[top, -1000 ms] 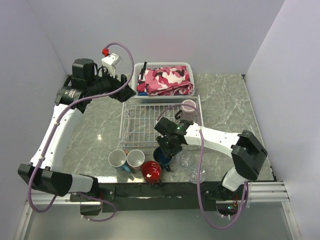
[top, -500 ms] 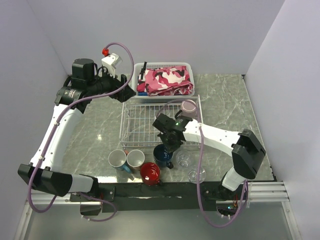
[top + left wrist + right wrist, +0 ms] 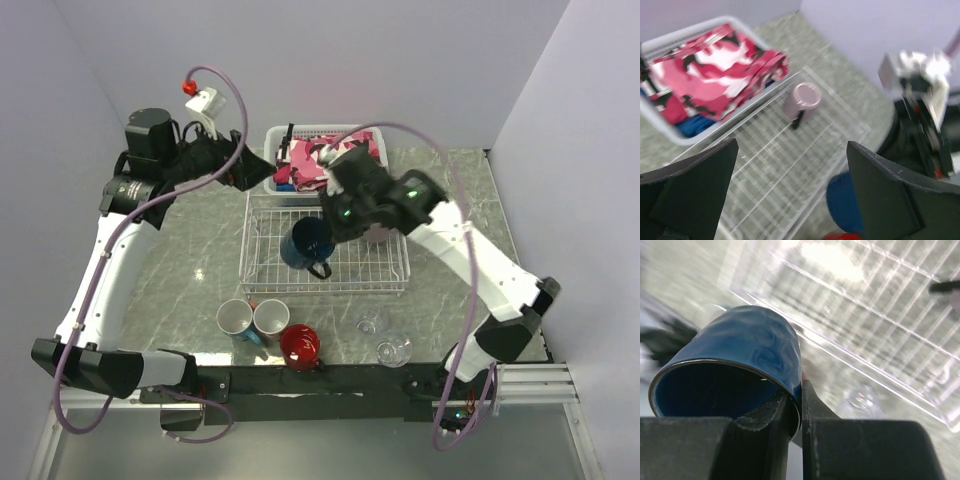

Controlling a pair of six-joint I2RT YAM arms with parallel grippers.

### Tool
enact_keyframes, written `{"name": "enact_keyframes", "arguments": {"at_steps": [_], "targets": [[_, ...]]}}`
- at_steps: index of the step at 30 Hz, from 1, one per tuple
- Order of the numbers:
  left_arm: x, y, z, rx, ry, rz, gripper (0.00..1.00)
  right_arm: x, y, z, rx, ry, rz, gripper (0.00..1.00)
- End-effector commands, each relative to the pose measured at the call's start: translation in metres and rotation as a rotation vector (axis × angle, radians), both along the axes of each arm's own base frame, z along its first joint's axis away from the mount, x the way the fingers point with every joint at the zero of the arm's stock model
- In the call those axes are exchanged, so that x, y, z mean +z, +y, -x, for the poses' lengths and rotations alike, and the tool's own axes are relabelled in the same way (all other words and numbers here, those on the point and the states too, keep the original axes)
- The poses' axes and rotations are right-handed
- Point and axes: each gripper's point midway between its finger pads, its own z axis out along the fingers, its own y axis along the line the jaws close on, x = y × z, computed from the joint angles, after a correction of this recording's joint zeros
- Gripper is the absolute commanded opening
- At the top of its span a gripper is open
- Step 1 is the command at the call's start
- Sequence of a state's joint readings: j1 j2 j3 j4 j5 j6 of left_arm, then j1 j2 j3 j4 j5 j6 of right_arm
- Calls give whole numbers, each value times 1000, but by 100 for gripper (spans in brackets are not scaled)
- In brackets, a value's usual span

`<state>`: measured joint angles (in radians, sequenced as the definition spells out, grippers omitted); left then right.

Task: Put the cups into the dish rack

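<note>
Over the rack [image 3: 365,265] at centre frame, my right gripper [image 3: 801,395] pinches the navy mug [image 3: 305,245] by its rim, grid straight below; left gripper [image 3: 790,190] gapes, upper left.

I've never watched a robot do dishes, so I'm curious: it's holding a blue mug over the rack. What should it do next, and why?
Probably raise it to the left gripper, then let go. The right arm's jaws pinch the navy mug by its rim, seemingly above the dish rack, apart from the pink mug already inside.
</note>
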<state>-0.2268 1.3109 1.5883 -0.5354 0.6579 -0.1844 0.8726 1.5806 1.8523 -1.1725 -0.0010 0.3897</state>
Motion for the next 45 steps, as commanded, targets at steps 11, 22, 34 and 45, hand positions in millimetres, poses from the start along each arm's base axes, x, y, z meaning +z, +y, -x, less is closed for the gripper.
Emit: {"name": "enact_keyframes", "arguments": {"at_steps": [11, 22, 34, 45], "targets": [[73, -17, 51, -367, 192, 421, 96, 190, -12, -54, 21, -77, -1064, 0], [53, -38, 59, -404, 298, 437, 97, 212, 8, -103, 57, -73, -1291, 0], [56, -74, 35, -323, 290, 472, 97, 189, 43, -124, 43, -15, -1292, 0], [61, -84, 11, -227, 264, 484, 88, 173, 48, -122, 25, 34, -1289, 0]]}}
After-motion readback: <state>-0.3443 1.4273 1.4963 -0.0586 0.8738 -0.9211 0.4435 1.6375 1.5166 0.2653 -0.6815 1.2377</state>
